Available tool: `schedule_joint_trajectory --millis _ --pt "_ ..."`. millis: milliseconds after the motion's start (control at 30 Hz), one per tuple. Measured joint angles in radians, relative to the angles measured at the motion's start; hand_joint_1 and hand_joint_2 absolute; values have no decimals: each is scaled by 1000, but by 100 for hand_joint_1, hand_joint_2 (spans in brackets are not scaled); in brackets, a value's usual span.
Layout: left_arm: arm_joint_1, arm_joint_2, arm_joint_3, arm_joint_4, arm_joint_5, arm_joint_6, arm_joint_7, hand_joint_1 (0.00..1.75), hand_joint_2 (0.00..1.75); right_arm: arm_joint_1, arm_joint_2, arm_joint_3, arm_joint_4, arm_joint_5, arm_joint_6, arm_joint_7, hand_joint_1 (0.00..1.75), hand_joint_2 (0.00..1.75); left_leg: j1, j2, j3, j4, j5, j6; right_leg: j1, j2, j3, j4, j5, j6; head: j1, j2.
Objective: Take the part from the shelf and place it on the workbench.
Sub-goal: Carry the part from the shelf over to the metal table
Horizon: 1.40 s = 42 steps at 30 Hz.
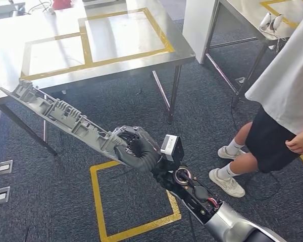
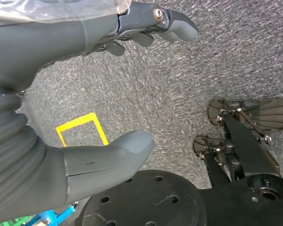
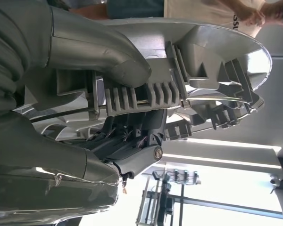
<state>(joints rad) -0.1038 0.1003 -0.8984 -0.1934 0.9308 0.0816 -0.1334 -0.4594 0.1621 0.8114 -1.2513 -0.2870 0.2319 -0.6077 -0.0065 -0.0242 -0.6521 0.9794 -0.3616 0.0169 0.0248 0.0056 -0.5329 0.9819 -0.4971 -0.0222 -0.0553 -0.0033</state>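
The right hand [image 1: 136, 147] grips the part [image 1: 62, 115], a long grey ribbed plastic moulding, at its near end; the fingers [image 3: 140, 157] are wrapped round it from one side and the thumb presses on the other. The part's long axis runs from the hand away and to the left, rising toward the surface [image 1: 104, 40] ahead. Its far end lies at the near edge of the surface, level with the rim; whether it overlaps or touches the rim cannot be determined. The placing move therefore depends on carrying the part forward and over that edge, probably toward the yellow-taped areas.

The left hand [image 2: 108, 89] hangs low over the carpet, fingers spread, holding nothing.

A person [image 1: 283, 96] stands at the right, near the right arm. The grip area under the hand is hidden.
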Motion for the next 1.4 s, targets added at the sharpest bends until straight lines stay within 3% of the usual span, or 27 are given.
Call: schedule_joint_trajectory --millis 300,467,567,600,700,733,767,800,867,933,1033,1067,1133,1167,1233,1267,1300,1333,1400 --pt "0 1 -2 0 3 0 0 0 175 0 0 0 -2 -1 12 2 175 175 0 0 0 0 -1 -1 0 0 0 -1 0 0 0 0" --pt "-3 5 -6 0 0 -5 0 0 175 -1 0 0 -2 -1 9 2 175 175 -7 0 9 -7 -13 15 -5 0 20 -10 2 11 0 0" --pt "-6 4 -11 -1 0 -7 0 0 175 -3 0 1 -2 -1 8 2 175 175 1 -3 45 -34 -29 30 -5 1 29 21 -5 25 1 0" --pt "-6 3 -13 -1 0 -8 0 0 175 -4 0 2 -2 -1 8 2 175 175 3 -3 59 -39 -36 33 -7 0 8 62 -25 30 2 0" --pt "-6 3 -14 -1 0 -8 0 0 175 -5 0 4 -2 -1 8 2 175 175 6 -2 85 -40 -53 32 -21 0 -110 244 -94 44 5 0" --pt "-5 3 -15 -1 0 -8 0 0 175 -4 0 6 -2 -1 9 2 175 175 7 -2 94 -39 -60 30 -26 -1 -139 275 -94 49 5 0" --pt "-3 3 -15 -1 0 -8 0 0 175 -4 0 7 -2 -1 9 2 175 175 8 -2 104 -38 -67 25 -30 -1 -149 267 -74 53 5 0" --pt "-2 3 -15 -1 0 -8 0 0 175 -3 0 7 -2 -1 9 2 175 175 11 -3 118 -37 -76 20 -33 -1 -140 222 -36 55 5 0" --pt "0 3 -15 -1 0 -8 0 0 175 -3 -1 8 -1 -1 9 2 175 175 15 -4 142 -35 -95 7 -36 -1 -99 81 59 58 5 0" --pt "-2 2 -16 -1 0 -8 0 0 175 -3 -1 8 0 -1 9 2 175 175 16 -5 151 -40 -108 -6 -32 2 -74 -5 95 46 5 0" --pt "-4 2 -16 -1 0 -8 0 0 175 -3 -1 8 0 -1 9 2 175 175 17 -2 156 -32 -105 -24 -29 6 -46 -32 81 19 5 0" --pt "-5 2 -16 -1 0 -8 0 0 175 -2 -1 8 0 -1 8 2 175 175 18 1 142 3 -93 -27 -31 6 -29 -41 75 13 4 0" --pt "-6 2 -16 -2 0 -8 0 0 175 0 0 7 2 -1 7 2 175 175 19 9 66 122 -77 -32 -33 4 9 -61 62 4 1 0" --pt "-4 2 -16 -2 0 -8 0 0 175 1 -1 7 3 -1 7 2 175 175 19 10 17 187 -90 -33 -32 3 30 -72 53 2 0 0" --pt "3 2 -16 -2 0 -8 0 0 175 5 -2 8 7 -1 8 2 175 175 19 11 -61 250 -167 -35 -32 4 81 -94 28 1 0 0" --pt "6 2 -16 -2 0 -8 0 0 175 6 -2 8 8 -1 8 2 175 175 19 11 -85 242 -207 -36 -32 5 112 -105 12 2 -1 0" --pt "9 2 -16 -2 0 -8 0 0 175 7 -2 8 9 -1 9 2 175 175 20 12 -96 204 -221 -35 -32 7 145 -113 -6 4 -2 0" --pt "11 2 -16 -1 0 -8 0 0 175 7 -2 8 9 -1 9 2 175 175 20 14 -99 145 -192 -33 -32 7 175 -119 -26 6 -2 0" --pt "19 3 -17 -1 0 -8 0 0 175 7 -4 9 11 -1 8 2 175 175 18 21 -96 -1 -13 -26 -29 9 222 -124 -72 12 -4 0"
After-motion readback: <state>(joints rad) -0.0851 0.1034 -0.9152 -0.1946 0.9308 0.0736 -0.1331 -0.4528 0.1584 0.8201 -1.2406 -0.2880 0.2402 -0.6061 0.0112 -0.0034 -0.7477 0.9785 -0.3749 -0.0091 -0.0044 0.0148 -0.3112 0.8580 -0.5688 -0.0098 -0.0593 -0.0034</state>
